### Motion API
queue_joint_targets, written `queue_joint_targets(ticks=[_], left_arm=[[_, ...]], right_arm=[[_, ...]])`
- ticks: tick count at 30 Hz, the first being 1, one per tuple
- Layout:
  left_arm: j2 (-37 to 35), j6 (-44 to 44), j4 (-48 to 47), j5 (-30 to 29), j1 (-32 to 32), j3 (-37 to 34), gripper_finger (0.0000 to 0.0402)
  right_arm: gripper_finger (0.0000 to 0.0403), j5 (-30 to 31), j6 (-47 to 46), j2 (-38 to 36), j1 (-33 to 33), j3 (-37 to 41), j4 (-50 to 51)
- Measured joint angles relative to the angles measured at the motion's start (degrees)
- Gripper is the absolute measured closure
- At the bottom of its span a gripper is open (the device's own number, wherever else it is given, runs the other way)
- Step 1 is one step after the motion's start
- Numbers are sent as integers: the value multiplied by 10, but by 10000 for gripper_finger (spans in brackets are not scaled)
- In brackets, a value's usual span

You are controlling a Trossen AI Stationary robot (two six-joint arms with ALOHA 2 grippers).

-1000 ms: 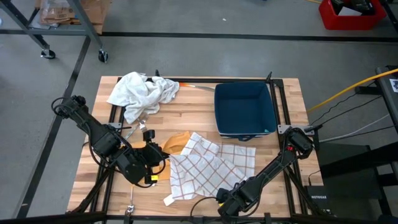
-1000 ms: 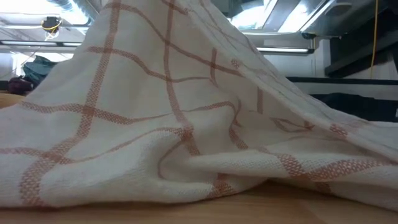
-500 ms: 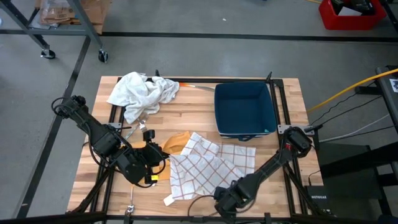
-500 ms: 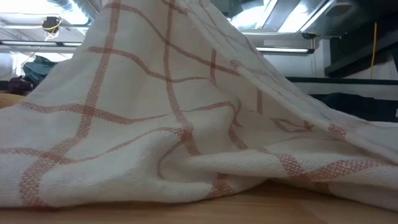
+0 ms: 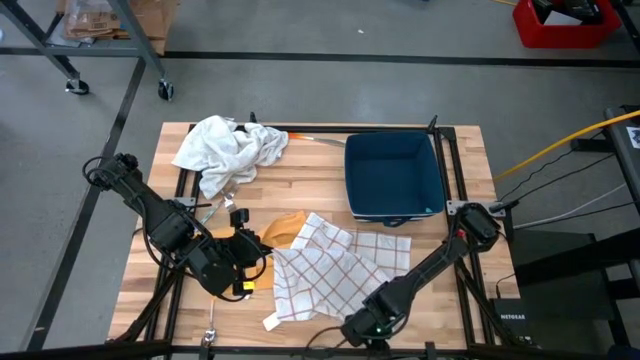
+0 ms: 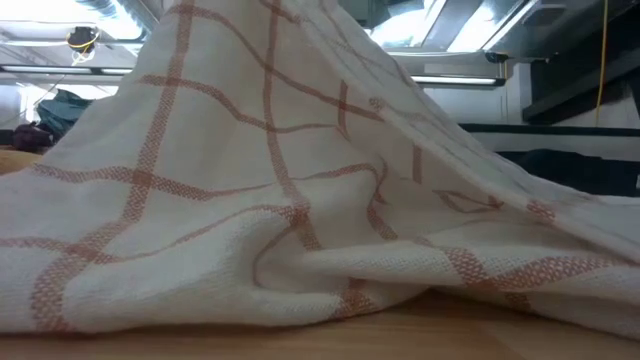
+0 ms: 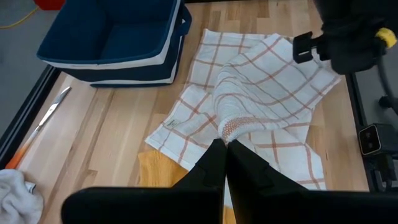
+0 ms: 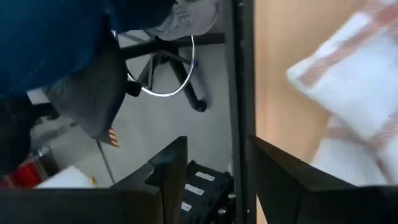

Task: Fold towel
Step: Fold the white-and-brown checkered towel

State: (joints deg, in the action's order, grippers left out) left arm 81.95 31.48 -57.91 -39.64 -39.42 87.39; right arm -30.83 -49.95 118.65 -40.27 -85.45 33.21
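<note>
We see the white cotton towel with orange-red checks (image 5: 335, 265) partly held up just in front of the dark blue rectangular bin (image 5: 392, 178), the left tool (image 5: 245, 262) pressed together on its left edge (nearer), the right tool (image 5: 362, 330) parted beyond its front corner.

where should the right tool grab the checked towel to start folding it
Probably the loose corner at the table's near edge, coming in from the near side. The lower part of the checked towel lies rumpled there with that corner sticking out flat and free; the open right tool is already close by.
</note>
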Motion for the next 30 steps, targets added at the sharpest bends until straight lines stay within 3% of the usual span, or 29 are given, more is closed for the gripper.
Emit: queue_joint_targets(ticks=[10,17,30], left_arm=[[0,0,0,0,1,0,401],[0,0,0,0,1,0,401],[0,0,0,0,1,0,401]], right_arm=[[237,135,96,-1,-6,-37,9],[237,259,188,-2,-6,-87,150],[237,268,271,2,-23,-86,157]])
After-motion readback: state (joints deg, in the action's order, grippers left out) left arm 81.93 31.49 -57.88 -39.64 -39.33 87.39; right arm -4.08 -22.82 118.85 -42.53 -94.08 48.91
